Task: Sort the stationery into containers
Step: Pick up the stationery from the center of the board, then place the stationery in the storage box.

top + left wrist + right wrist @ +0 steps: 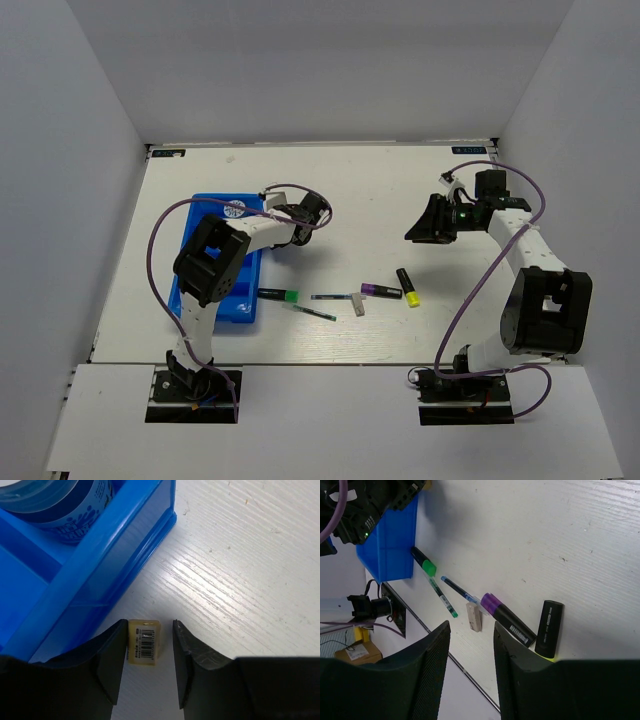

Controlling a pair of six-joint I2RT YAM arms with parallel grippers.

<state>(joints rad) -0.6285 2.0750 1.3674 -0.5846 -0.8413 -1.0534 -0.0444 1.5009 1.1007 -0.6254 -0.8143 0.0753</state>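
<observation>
White table (400, 180), L gripper (149, 626) part-open astride eraser (144, 644), R gripper (471, 626) part-open, empty, roll (65, 505) cropped in tray (105, 560)

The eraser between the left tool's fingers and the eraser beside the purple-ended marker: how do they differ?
The first eraser lies beside the blue tray, between the left tool's open fingers; the second eraser lies beside the purple-ended marker. The first eraser shows a barcode label; the second eraser shows none. Both are pale blocks on the table.

surface: white table (400, 190) | left: blue tray (247, 295) | middle (a loose row): green-ended marker (278, 294), slanted pen (315, 312), level pen (335, 297), eraser block (358, 305), purple-ended marker (380, 290), yellow-ended marker (407, 286)
</observation>
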